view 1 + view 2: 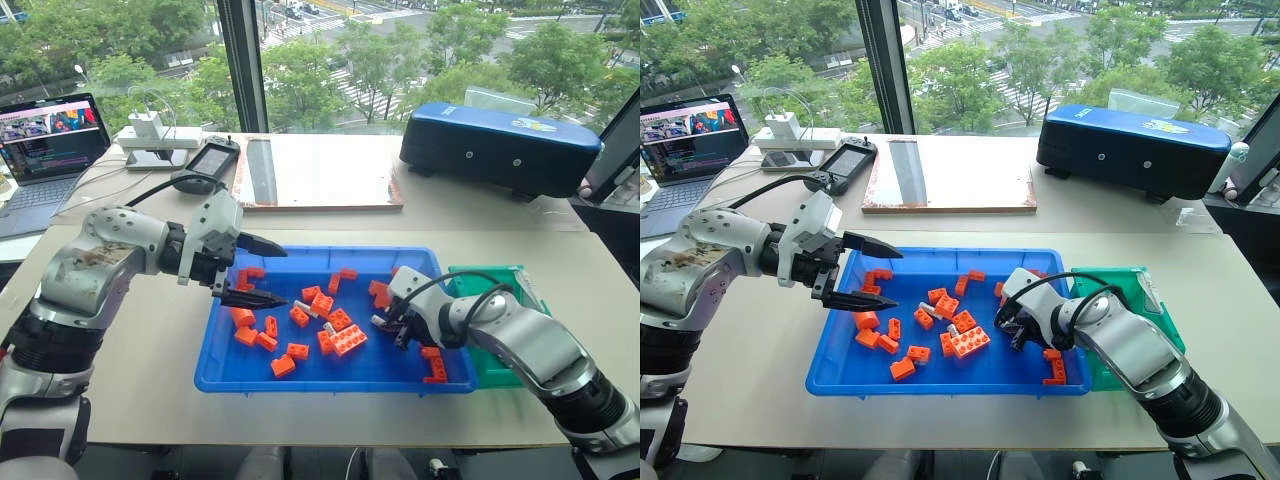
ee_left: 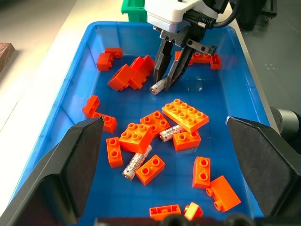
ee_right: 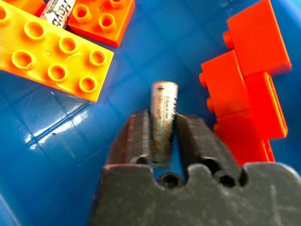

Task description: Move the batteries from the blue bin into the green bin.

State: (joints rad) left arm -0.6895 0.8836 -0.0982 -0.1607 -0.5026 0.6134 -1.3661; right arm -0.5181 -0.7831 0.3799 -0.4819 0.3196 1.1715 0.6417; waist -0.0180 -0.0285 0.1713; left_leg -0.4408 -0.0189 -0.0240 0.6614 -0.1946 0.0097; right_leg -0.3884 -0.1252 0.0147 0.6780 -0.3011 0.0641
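Right hand (image 3: 162,136) clamped on one battery (image 3: 162,117) low in blue bin (image 1: 225,355), right of frame centre; two more batteries (image 2: 136,161) among orange bricks (image 2: 185,113); green bin (image 1: 495,362) contents unseen; left hand (image 1: 262,272) apart, empty.

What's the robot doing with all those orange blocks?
It is picking batteries out from among the orange bricks in the blue bin. The right gripper has its jaws shut on one battery. The left gripper hovers open over the bin. Two more batteries lie among the bricks. The green bin waits alongside.
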